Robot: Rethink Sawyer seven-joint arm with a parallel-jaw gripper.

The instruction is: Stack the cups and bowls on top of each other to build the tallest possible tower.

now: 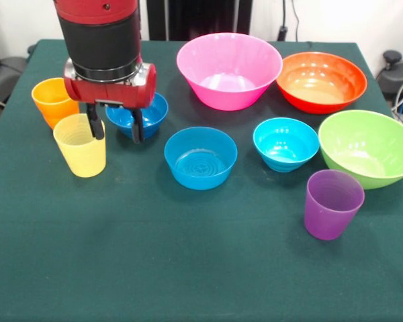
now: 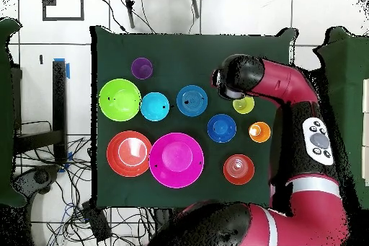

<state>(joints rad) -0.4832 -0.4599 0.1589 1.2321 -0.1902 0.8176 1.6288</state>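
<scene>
From the front camera I see my pincer [image 1: 115, 127] hanging with its two black fingers [image 1: 95, 126] spread apart and gripping nothing; one finger sits just at the rim of the pale yellow cup [image 1: 81, 146], the other in front of the dark blue small bowl [image 1: 138, 115]. The yellow cup is a ribbed, translucent tapered tumbler, upright on the dark green cloth surface [image 1: 188, 255]. At its 11 o'clock, touching or nearly so, stands the orange cup [image 1: 54, 100]. No tower stands yet: every piece rests singly on the surface. The mid-blue small bowl [image 1: 201, 157] is round and glossy, with the cyan small bowl [image 1: 286, 143] at its 3 o'clock. The translucent purple cup [image 1: 332, 203] stands at 5 o'clock from the cyan one. Along the far side sit the large pink bowl [image 1: 229, 70] and large orange-red bowl [image 1: 321, 81]; the lime green bowl [image 1: 369, 147] is near the purple cup. Overhead, a small orange-red bowl [image 2: 238, 169] shows near the arm.
</scene>
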